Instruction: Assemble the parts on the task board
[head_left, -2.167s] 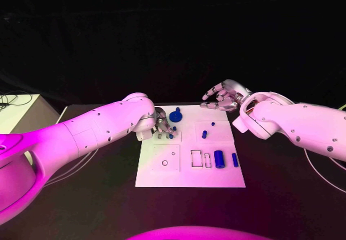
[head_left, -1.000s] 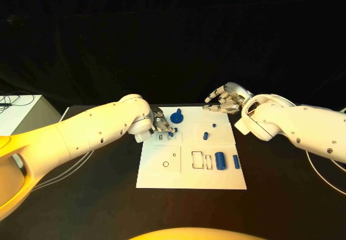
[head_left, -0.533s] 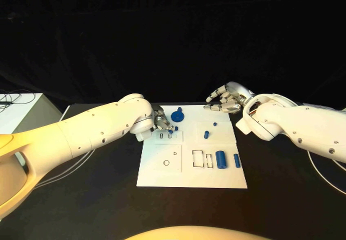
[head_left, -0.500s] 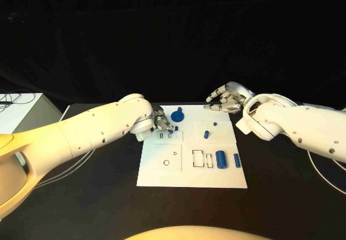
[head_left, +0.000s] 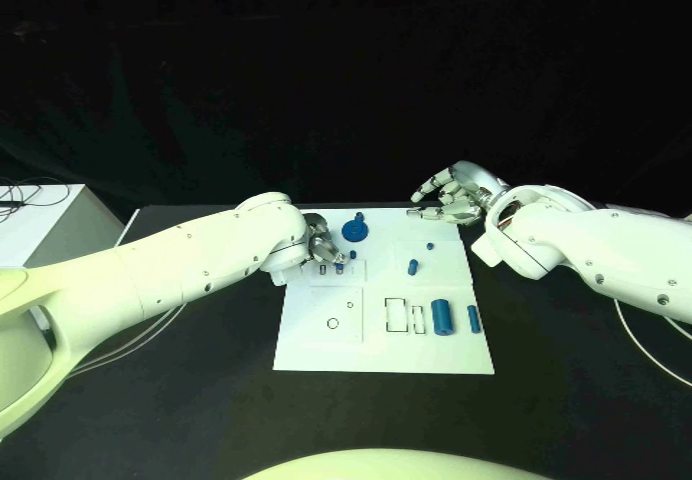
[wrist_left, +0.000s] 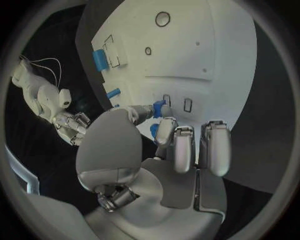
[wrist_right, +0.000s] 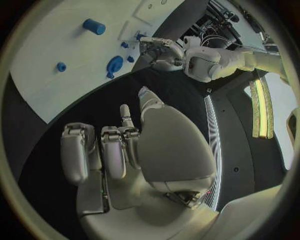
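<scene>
Two hands: left hand (head_left: 320, 247) pinches a small blue part (wrist_left: 159, 107); right hand (head_left: 450, 196) curled, holding nothing.

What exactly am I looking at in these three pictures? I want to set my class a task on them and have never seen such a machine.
This is a robot with two white arms, each ending in a silver many-fingered hand, working at a black table. One picture looks down from a camera on the robot's head; the two round ones come from cameras at its wrists, just behind each hand.

On the table lies a white rectangular task board, with outlined slots and small blue parts: a round blue knob-like piece at its far end and two blue cylinders lying side by side nearer the robot.

The left hand reaches over the board's far left part and, in its wrist view, pinches a small blue peg between thumb and finger. The right hand hovers beyond the board's far edge, fingers curled, holding nothing.
</scene>
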